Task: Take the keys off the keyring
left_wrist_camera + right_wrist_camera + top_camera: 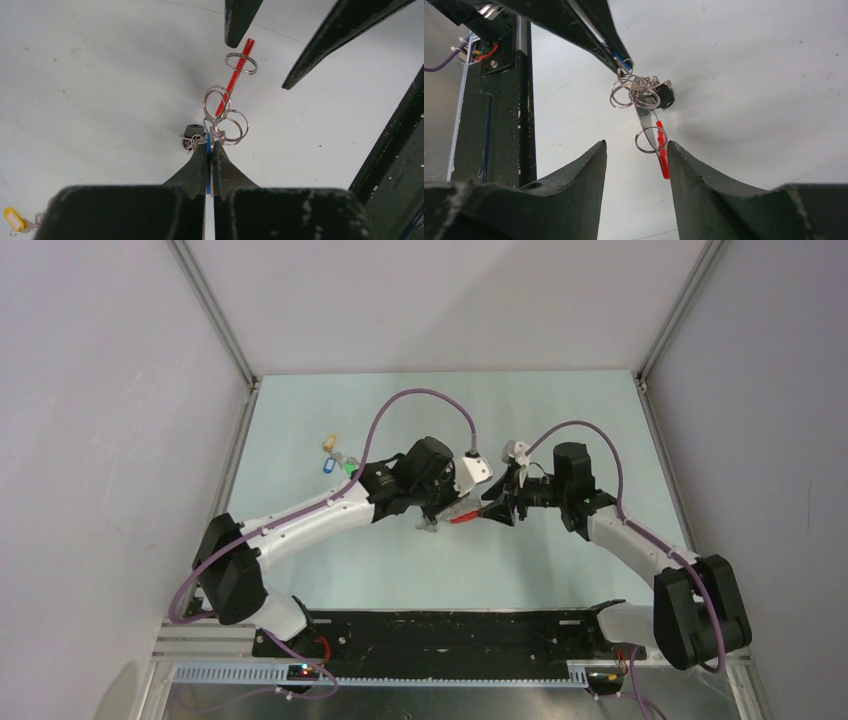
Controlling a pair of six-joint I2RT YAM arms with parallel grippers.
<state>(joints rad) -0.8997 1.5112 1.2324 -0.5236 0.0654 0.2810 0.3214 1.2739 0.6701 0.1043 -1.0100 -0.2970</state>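
My left gripper [441, 511] [209, 145] is shut on the keys [216, 125], pinching a blue tag [207, 167] and a flat metal key; a black tag [192, 133] and several silvery loops hang at its tips, above the table. The keyring [241, 63] with its red strap [234, 82] sticks out beyond the bunch. My right gripper [493, 510] [636, 143] is open, facing the left one. In the right wrist view the keyring [651, 140] and red strap [663, 156] sit between its fingertips, close to the right finger [694, 170]. The keys [640, 92] hang just beyond.
A small cluster with tan, blue and green tags [336, 457] lies on the table at the back left; its yellow tag [12, 219] shows in the left wrist view. Grey walls with aluminium posts [215, 315] enclose the table. A black rail [440, 625] runs along the near edge.
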